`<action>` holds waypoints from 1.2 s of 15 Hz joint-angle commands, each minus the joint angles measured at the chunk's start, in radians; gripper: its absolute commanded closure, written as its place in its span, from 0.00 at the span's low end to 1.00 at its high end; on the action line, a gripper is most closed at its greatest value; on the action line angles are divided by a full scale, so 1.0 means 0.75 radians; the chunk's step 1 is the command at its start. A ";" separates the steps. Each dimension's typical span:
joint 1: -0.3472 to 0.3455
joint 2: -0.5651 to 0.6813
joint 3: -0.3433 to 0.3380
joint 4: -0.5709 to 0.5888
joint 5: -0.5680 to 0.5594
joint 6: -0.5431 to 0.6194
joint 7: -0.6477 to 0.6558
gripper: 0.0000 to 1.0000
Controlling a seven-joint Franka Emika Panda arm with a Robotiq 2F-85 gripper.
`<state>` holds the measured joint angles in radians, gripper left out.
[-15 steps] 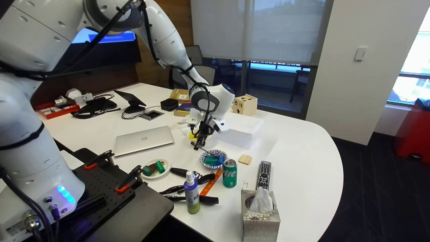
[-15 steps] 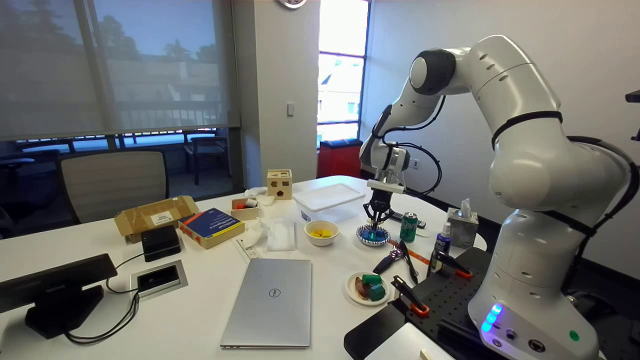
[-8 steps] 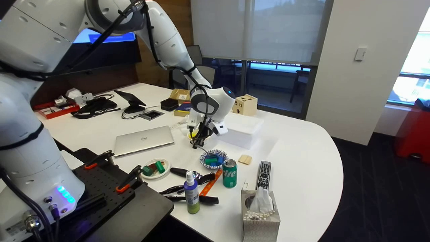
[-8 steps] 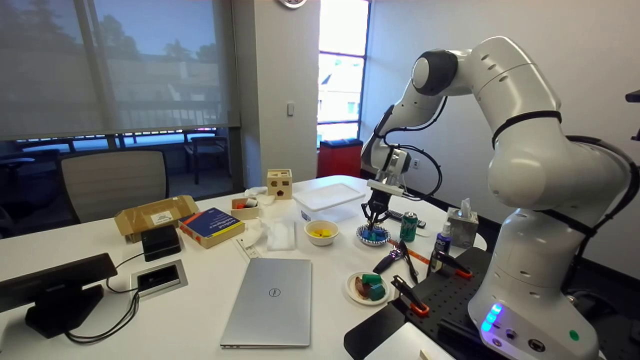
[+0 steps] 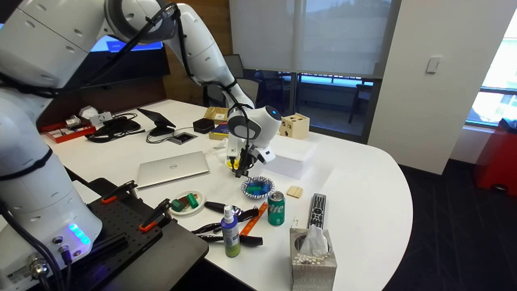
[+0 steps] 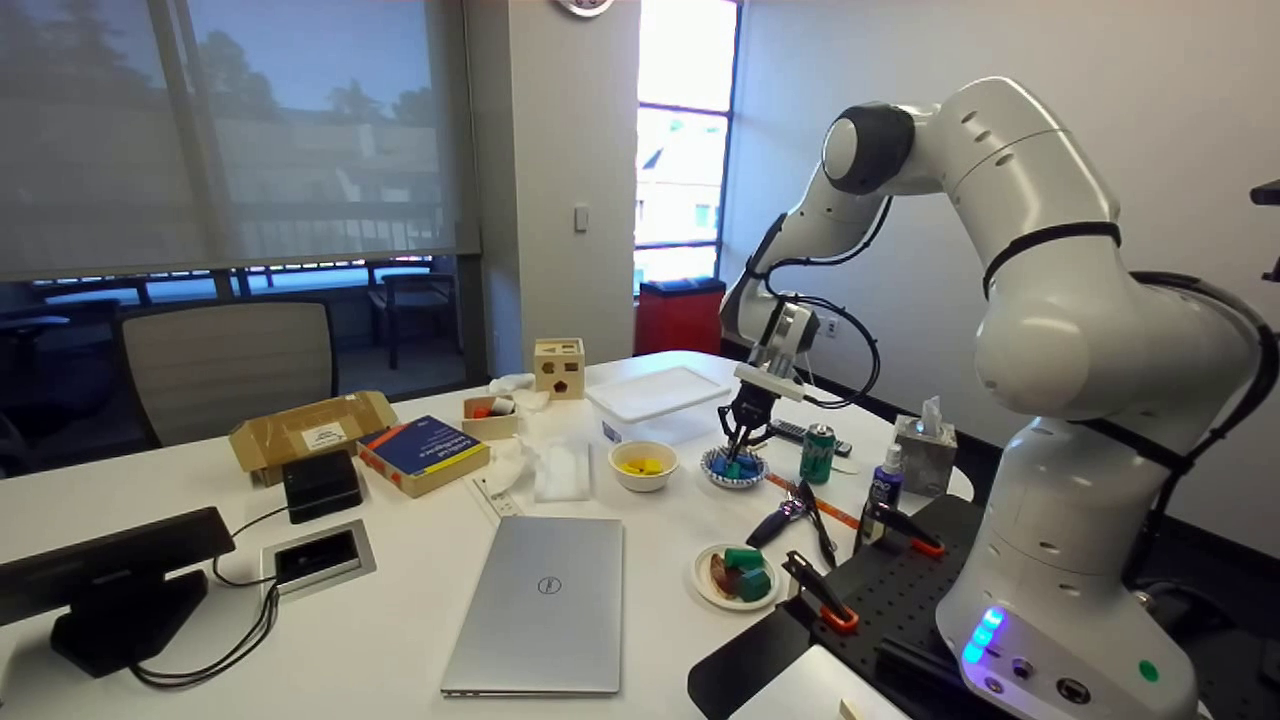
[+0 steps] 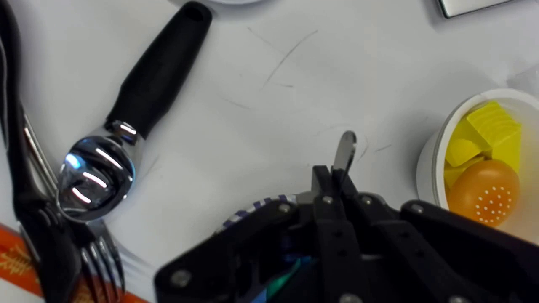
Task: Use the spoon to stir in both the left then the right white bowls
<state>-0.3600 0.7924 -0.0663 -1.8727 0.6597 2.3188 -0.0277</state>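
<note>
My gripper (image 7: 332, 176) is shut on the spoon (image 7: 346, 149); the handle end sticks up past the fingertips in the wrist view. In an exterior view the gripper (image 6: 741, 430) is tilted above the bowl (image 6: 734, 484) with blue contents. This bowl has a blue-and-white patterned wall, shows in an exterior view (image 5: 257, 196), and holds blue and green blocks. The spoon's head is down among the blocks, hard to make out. The white bowl (image 6: 643, 482) with yellow pieces stands beside it. In the wrist view that bowl (image 7: 430, 168) also shows an orange piece.
A small dish (image 6: 705, 590) with green and brown pieces and a laptop (image 6: 545, 610) lie nearer. A Sprite can (image 5: 276, 210), a scoop (image 7: 156, 75), other utensils and a spray bottle (image 5: 230, 234) are close to the patterned bowl. A lidded plastic box (image 6: 660, 395) stands behind.
The gripper with the spoon has shifted and tilted over the patterned bowl. That bowl has slid slightly toward the bowl with yellow pieces. The spoon stays gripped.
</note>
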 commanded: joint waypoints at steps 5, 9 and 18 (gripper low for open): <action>-0.015 -0.185 0.049 -0.152 0.099 0.117 -0.113 0.99; 0.013 -0.217 -0.001 -0.191 0.073 0.026 -0.001 0.99; 0.000 -0.117 -0.046 -0.128 0.070 -0.201 0.079 0.99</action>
<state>-0.3587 0.6844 -0.0895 -1.9960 0.7104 2.2371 -0.0019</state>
